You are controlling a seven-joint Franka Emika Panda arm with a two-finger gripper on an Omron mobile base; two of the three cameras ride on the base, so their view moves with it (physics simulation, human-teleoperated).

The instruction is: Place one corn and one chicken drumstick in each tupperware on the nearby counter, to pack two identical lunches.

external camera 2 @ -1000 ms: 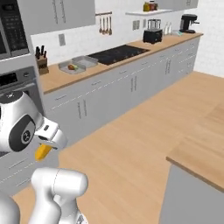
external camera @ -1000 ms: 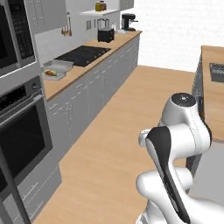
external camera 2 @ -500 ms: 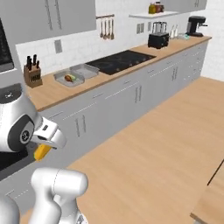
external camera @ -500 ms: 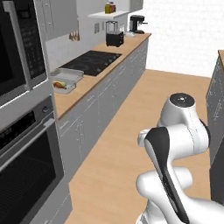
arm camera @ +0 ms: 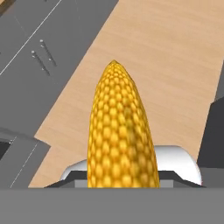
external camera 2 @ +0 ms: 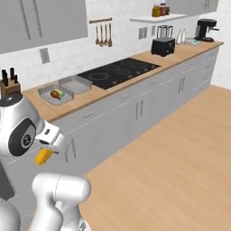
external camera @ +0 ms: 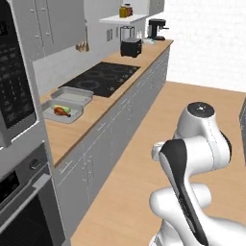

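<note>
One corn (arm camera: 121,135), knobbly yellow tapered cob | fingers (external camera 2: 45,155) clamped on it | wood-grain floor (external camera: 101,108)

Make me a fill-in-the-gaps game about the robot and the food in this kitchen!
1. The gripper holds a yellow ____.
2. Two grey tupperware trays sit on the counter beside the black ____.
3. The tray nearer the robot already has ____ in it.
4. The tray next to the stovetop is ____.

Missing words: corn; stovetop; food; empty
</note>
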